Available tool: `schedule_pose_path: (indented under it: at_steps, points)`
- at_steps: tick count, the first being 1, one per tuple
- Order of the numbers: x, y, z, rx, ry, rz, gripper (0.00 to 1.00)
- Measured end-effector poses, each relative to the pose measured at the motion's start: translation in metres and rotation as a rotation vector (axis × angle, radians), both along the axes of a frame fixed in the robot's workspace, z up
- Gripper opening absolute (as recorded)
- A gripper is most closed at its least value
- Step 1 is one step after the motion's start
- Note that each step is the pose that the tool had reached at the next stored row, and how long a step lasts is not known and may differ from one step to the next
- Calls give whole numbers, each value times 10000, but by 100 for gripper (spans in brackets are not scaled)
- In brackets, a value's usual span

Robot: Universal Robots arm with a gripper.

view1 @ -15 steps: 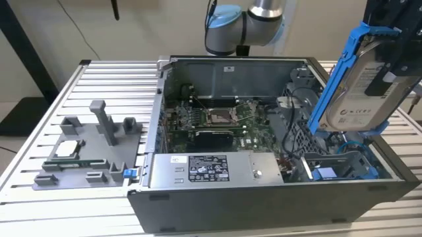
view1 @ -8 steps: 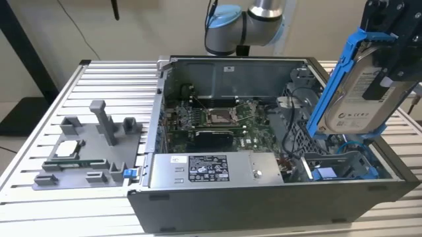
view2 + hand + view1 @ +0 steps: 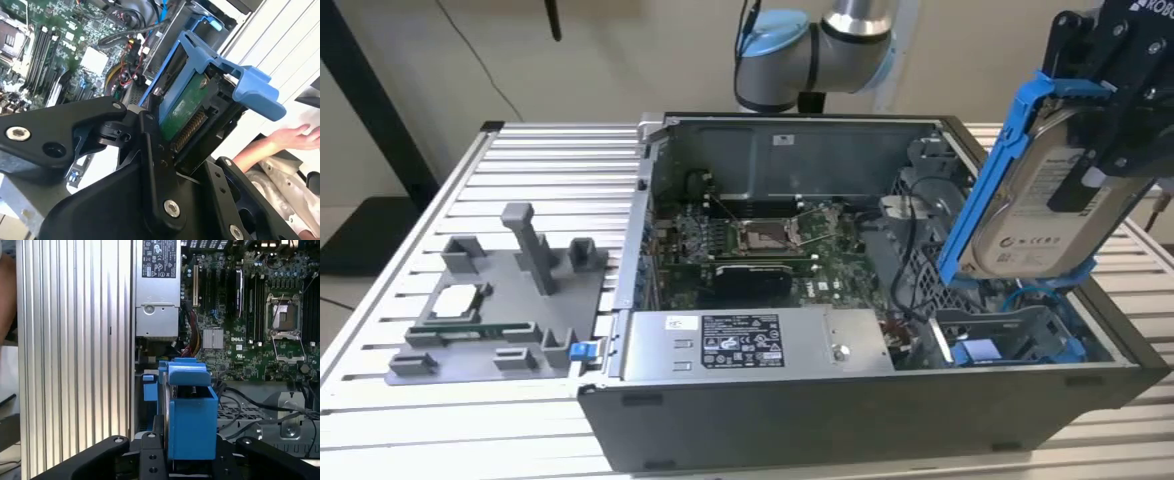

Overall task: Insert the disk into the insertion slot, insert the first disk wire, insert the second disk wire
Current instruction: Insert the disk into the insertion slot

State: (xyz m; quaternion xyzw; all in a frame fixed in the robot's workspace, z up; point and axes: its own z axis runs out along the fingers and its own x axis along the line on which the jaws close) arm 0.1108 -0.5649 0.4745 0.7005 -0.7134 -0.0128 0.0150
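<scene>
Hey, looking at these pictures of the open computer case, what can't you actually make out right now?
Insertion slot: exterior view, partly hidden behind the disk held by the gripper.
Blue cable: exterior view, its ends hidden behind the disk.
Disk itself: first wrist view, hidden behind its blue carrier.
Person's hand: second wrist view, cut off by the edge.

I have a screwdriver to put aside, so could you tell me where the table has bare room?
The slatted table is bare beyond the grey fixture tray, up to the computer case, and in a strip before the tray nearest the camera. Inside the case is crowded: motherboard, cables, and the gripper holding the disk above the drive bay.
</scene>
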Motion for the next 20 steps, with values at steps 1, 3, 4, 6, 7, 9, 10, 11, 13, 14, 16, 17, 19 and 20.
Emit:
schedule_pose_path:
  at_steps: [1,3,4,6,7,9,10,11,13,14,16,17,19,20]
  points:
    - [0,0,-5,-2,0,0,0]
    - [0,0,-16,-5,0,0,0]
    - [0,0,-21,-6,0,0,0]
    - [0,0,-32,-9,0,0,0]
    - [0,0,-38,-11,0,0,0]
    - [0,0,-48,-14,0,0,0]
    - [0,0,-53,-15,0,0,0]
    - [0,0,-58,-16,0,0,0]
    - [0,0,-73,-15,0,0,0]
    - [0,0,-82,-15,0,0,0]
    - [0,0,-102,-15,0,0,0]
    - [0,0,-112,-14,0,0,0]
    - [0,0,-131,-15,0,-1,0]
    - [2,-1,-138,-14,0,0,0]
